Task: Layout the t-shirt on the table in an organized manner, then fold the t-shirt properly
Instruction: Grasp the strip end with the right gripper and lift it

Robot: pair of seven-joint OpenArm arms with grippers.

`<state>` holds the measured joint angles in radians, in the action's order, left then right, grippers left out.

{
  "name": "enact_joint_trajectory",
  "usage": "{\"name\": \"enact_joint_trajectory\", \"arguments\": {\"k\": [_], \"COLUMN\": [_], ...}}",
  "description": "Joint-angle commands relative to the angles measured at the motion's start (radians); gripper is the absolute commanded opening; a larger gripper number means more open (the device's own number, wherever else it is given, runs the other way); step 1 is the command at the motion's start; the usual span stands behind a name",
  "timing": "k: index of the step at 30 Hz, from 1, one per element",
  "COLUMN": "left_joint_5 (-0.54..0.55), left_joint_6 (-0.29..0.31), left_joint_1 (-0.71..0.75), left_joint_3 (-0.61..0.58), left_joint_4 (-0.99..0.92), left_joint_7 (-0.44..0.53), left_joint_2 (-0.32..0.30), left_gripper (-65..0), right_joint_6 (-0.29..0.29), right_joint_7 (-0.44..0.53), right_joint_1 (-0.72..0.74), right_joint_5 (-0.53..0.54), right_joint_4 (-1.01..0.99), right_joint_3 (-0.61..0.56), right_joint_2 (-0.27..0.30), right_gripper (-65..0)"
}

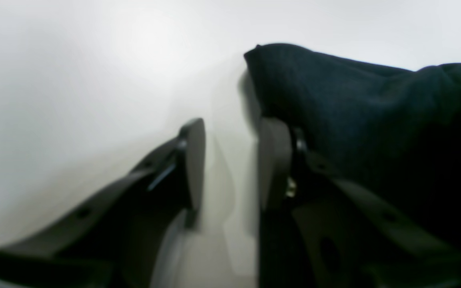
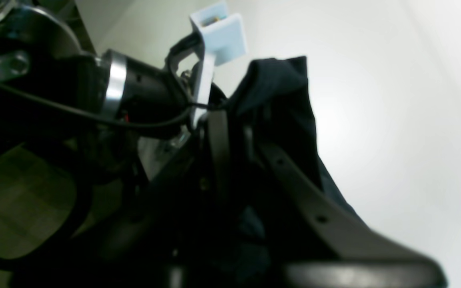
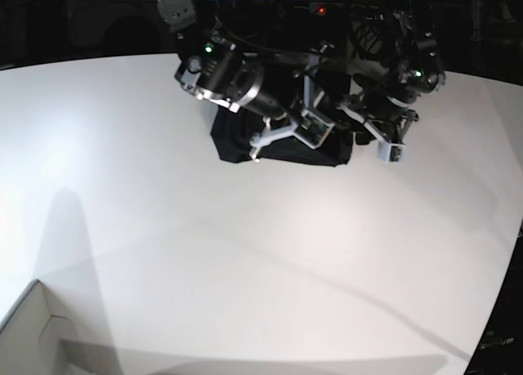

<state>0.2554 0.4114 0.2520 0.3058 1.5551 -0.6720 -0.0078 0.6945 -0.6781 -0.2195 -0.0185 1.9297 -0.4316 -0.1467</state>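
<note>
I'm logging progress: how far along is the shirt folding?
Looks late: the t-shirt is a compact dark bundle on the table. The right gripper is shut on cloth; the left gripper is open beside it. Releasing and tidying remain.

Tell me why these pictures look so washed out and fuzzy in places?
Left wrist view: the table glares white with a bright hotspot, and the close left gripper is blurred. Right wrist view: the t-shirt and right gripper are dark and soft against pale glare. Base view: sharper, with long grey shadows and a dark background.
</note>
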Motion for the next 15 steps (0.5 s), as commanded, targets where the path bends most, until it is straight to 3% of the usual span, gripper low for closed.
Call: {"name": "enact_joint_trajectory", "arguments": {"k": [1,5,11,15], "left_joint_5": [-0.035,-0.035,-0.035,-0.035], "left_joint_6": [-0.006,-0.006,-0.001,-0.001], "left_joint_1": [0.027,0.027,0.028,0.042], "left_joint_3": [-0.001,0.003,0.123,0.177], "left_joint_4": [-0.002,0.034,0.100,0.153], "left_joint_7": [-0.081,-0.081,-0.082,-0.137], "left_joint_2": [-0.002,-0.008,-0.005,-0.008], "left_gripper": [-42.5,-42.5,-42.5,-42.4], "right_joint_6": [0.004,0.004,0.004,0.004], "right_joint_7": [0.028,0.031,0.033,0.033], "right_joint_1": [0.010,0.012,0.012,0.012], "right_joint_5": [0.025,0.025,0.025,0.025], "right_joint_4": [0.015,-0.008,-0.020,-0.019], "right_joint_3": [-0.006,-0.002,0.000,-0.003], "right_joint_2": [-0.010,-0.010,-0.010,-0.010], "right_gripper": [-65.0,-65.0,-65.0,-65.0]}}
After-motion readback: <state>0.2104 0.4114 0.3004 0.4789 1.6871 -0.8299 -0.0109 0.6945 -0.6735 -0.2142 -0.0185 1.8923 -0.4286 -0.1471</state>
